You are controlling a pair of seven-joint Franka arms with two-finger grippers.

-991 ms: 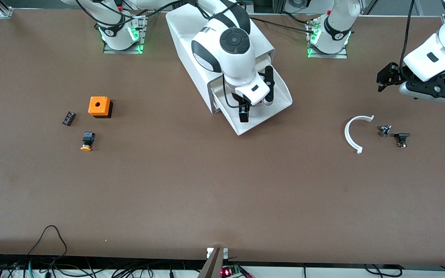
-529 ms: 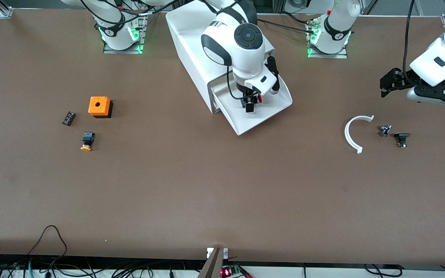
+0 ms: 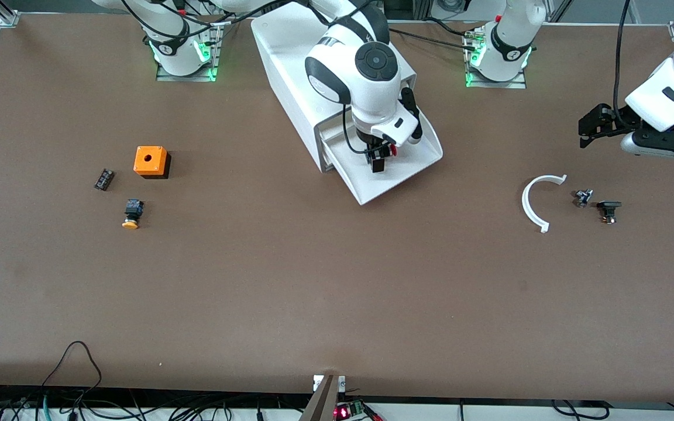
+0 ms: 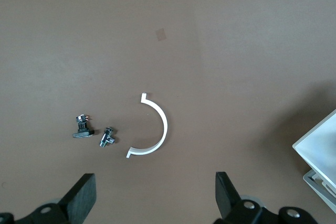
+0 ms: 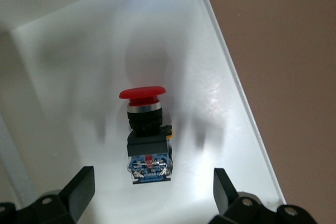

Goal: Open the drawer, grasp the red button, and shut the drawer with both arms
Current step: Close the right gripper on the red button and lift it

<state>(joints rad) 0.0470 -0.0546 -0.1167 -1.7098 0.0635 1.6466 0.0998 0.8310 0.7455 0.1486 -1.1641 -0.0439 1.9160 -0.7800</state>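
The lowest drawer (image 3: 413,164) of the white cabinet (image 3: 290,64) stands pulled out. The red-capped button (image 5: 146,132) lies on its side on the drawer floor (image 5: 79,77); its red cap also shows in the front view (image 3: 393,150). My right gripper (image 3: 379,159) is open and hangs just over the drawer, its fingers (image 5: 79,190) wide on either side of the button's black body without touching it. My left gripper (image 3: 591,123) is open and empty, up in the air over the left arm's end of the table.
A white curved clip (image 3: 533,202) and two small dark metal parts (image 3: 583,197) (image 3: 608,209) lie under the left gripper. Toward the right arm's end lie an orange cube (image 3: 150,160), an orange-capped button (image 3: 132,213) and a small black part (image 3: 103,179).
My right gripper has swung from the drawer's front lip back over the drawer and come down over the red button. The left arm has drifted slightly toward its end of the table.
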